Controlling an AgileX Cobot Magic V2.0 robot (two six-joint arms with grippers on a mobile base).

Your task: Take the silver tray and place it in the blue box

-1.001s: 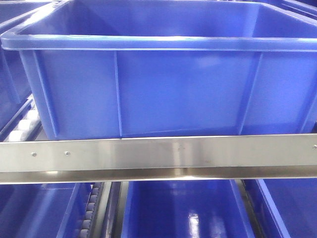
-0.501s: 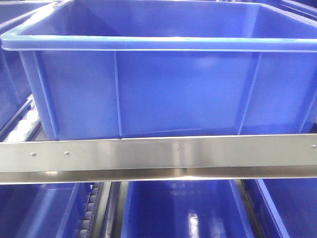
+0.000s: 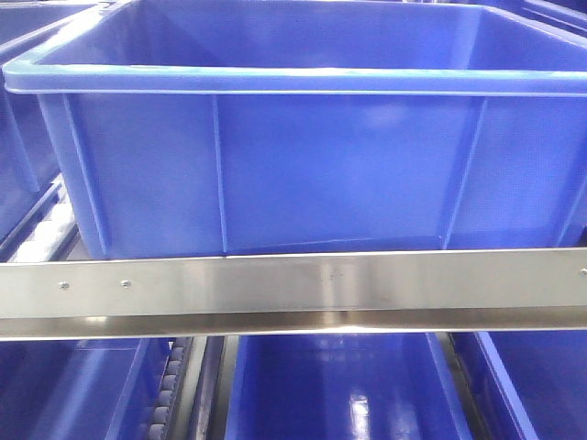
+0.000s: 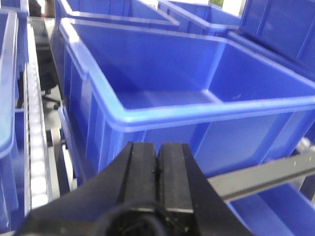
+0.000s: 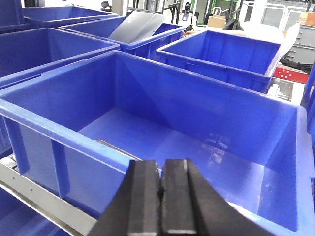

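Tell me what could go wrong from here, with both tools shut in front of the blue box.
1. The left tool and right tool sit close to the near rim of the blue box. A forward move might bump it, and with the rollers alongside, the box could perhaps slide.
2. Only a sliver of the silver tray shows behind the near wall, so whether it lies flat cannot be confirmed.
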